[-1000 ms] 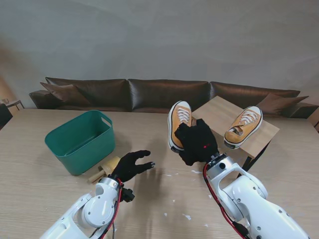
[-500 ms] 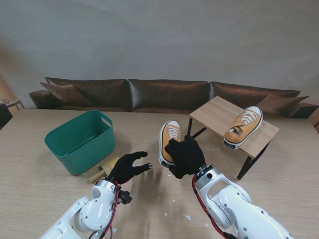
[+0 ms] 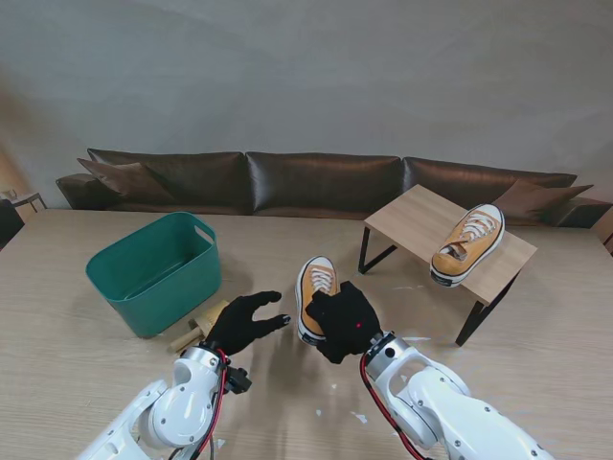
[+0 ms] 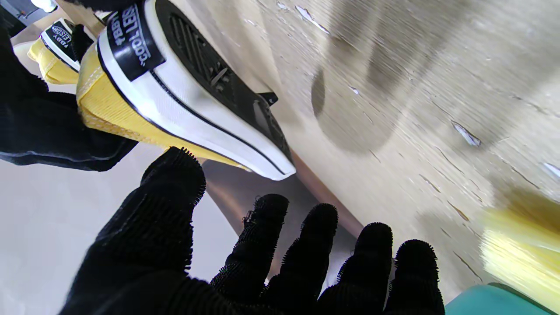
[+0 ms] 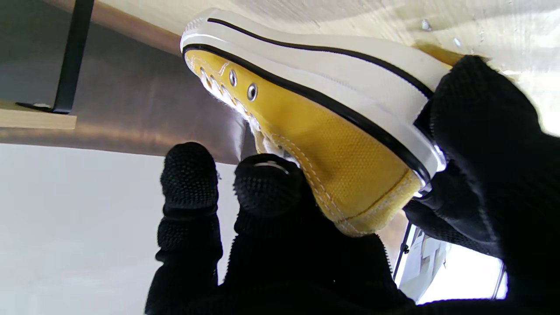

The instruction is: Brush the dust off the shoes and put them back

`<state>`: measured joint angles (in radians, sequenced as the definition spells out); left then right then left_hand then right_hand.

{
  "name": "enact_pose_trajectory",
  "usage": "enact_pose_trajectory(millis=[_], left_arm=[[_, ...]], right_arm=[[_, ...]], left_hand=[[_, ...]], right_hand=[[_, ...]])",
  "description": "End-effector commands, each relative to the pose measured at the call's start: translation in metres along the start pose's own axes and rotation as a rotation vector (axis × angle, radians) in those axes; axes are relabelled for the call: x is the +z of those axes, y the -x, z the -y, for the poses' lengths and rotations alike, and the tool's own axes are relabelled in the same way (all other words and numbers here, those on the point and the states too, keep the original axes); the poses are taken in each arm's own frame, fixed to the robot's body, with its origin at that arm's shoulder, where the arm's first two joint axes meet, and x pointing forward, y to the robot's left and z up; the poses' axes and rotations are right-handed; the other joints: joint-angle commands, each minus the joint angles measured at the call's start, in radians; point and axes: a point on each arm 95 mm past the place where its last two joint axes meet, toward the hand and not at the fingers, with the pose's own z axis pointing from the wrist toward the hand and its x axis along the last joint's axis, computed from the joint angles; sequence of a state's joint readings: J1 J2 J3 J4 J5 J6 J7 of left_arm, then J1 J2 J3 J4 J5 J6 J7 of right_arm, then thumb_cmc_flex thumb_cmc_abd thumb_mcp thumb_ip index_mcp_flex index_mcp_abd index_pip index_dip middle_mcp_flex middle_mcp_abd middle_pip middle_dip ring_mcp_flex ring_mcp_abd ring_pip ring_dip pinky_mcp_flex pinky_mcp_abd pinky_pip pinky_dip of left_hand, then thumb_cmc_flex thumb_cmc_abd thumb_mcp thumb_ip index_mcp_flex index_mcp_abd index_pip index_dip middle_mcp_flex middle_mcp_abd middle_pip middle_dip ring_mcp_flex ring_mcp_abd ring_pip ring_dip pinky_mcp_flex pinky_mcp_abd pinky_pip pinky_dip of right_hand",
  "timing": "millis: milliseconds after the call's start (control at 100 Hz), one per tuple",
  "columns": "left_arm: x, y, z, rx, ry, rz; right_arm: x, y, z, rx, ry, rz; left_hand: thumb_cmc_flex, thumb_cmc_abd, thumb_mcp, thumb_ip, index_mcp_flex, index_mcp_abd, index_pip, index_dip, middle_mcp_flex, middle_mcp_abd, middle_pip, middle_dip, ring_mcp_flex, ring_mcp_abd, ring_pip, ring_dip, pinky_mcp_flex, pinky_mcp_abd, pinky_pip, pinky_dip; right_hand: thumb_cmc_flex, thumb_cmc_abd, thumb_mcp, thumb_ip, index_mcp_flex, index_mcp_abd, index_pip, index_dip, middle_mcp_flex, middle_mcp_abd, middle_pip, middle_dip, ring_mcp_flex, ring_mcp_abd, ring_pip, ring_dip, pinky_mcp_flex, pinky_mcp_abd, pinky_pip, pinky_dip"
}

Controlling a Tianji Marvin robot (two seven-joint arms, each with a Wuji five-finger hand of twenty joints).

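The right hand [image 3: 345, 321] is gripping one yellow sneaker [image 3: 314, 297] by its heel, the fingers [image 5: 267, 188] wrapping the upper while the thumb presses on the sole side; the wrist view is showing the shoe clear of the table [image 3: 77, 383], toe pointing away from the robot. Holding it by the heel is leaving the toe and sides exposed, which looks chosen so a brush can reach them. The left hand [image 3: 244, 321] is hovering just beside the shoe, holding nothing, with its fingers [image 4: 271, 236] spread and lightly curled, palm turned toward the sneaker as if getting ready to steady it or to go for the tool. The brush [image 3: 206, 323] is lying on the table behind that hand, next to the green tub [image 3: 153, 273], untouched. The second sneaker [image 3: 467, 244] is resting on the small wooden stand [image 3: 412, 220] to the right, well apart from the hands; that stand is probably where the held shoe belongs afterwards. Pale flecks are dotting the table near the arms. Brushing is not yet under way, so the task seems at an early stage.
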<state>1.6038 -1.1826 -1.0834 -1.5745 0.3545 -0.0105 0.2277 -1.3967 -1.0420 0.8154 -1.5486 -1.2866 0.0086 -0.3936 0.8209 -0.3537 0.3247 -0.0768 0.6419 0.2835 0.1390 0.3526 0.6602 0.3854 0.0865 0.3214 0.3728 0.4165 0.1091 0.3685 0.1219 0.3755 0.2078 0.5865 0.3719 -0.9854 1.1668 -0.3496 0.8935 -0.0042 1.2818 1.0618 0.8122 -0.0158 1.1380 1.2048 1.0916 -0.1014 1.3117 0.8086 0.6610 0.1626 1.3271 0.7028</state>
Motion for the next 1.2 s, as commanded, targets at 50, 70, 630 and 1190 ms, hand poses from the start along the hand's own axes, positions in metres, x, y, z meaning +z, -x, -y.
enact_pose_trajectory(millis=[50,70,630,1190], left_arm=[[-0.001,-0.002,-0.001,-0.004,0.01,-0.004],[-0.001,-0.002,-0.001,-0.004,0.01,-0.004],[0.0,-0.003,-0.002,-0.018,0.008,0.004],[0.002,-0.003,-0.003,-0.034,0.007,0.02]], right_arm=[[0.0,-0.01,0.006,0.023,-0.01,-0.01],[0.0,-0.011,0.008,0.026,-0.011,-0.01],[-0.009,-0.043,0.039,0.13,-0.085,-0.028],[-0.011,-0.051,0.056,0.156,-0.133,-0.063]], left_hand=[[0.017,0.036,-0.031,0.031,0.007,0.004,0.001,0.004,0.016,0.005,0.007,0.007,0.012,0.017,0.001,0.0,-0.008,-0.003,-0.007,0.011],[0.017,0.035,-0.031,0.031,0.007,0.005,0.001,0.004,0.015,0.008,0.006,0.007,0.012,0.017,0.0,0.0,-0.008,-0.002,-0.008,0.011],[0.021,0.047,-0.035,0.031,0.011,0.004,0.002,0.004,0.017,0.005,0.007,0.007,0.014,0.016,0.001,0.0,-0.007,-0.004,-0.007,0.011],[0.031,0.069,-0.056,0.032,0.011,0.006,0.0,0.004,0.017,0.01,0.006,0.006,0.012,0.02,-0.002,-0.001,-0.008,-0.002,-0.007,0.012]], right_hand=[[0.087,0.147,0.155,0.07,0.066,-0.048,0.223,0.053,-0.005,-0.062,0.036,-0.011,0.035,-0.023,0.028,0.0,-0.027,-0.02,0.042,-0.015],[0.088,0.146,0.154,0.07,0.066,-0.048,0.223,0.053,-0.004,-0.061,0.036,-0.011,0.035,-0.023,0.029,0.0,-0.028,-0.02,0.042,-0.015],[0.085,0.103,0.114,0.051,0.06,-0.086,0.185,0.021,-0.005,-0.055,0.023,-0.054,0.038,-0.017,0.031,-0.007,-0.027,-0.016,0.045,-0.016],[0.094,0.013,0.098,-0.028,-0.149,-0.084,-0.022,-0.27,-0.091,0.002,-0.119,-0.255,0.018,-0.013,-0.015,-0.024,-0.039,-0.016,0.04,-0.017]])
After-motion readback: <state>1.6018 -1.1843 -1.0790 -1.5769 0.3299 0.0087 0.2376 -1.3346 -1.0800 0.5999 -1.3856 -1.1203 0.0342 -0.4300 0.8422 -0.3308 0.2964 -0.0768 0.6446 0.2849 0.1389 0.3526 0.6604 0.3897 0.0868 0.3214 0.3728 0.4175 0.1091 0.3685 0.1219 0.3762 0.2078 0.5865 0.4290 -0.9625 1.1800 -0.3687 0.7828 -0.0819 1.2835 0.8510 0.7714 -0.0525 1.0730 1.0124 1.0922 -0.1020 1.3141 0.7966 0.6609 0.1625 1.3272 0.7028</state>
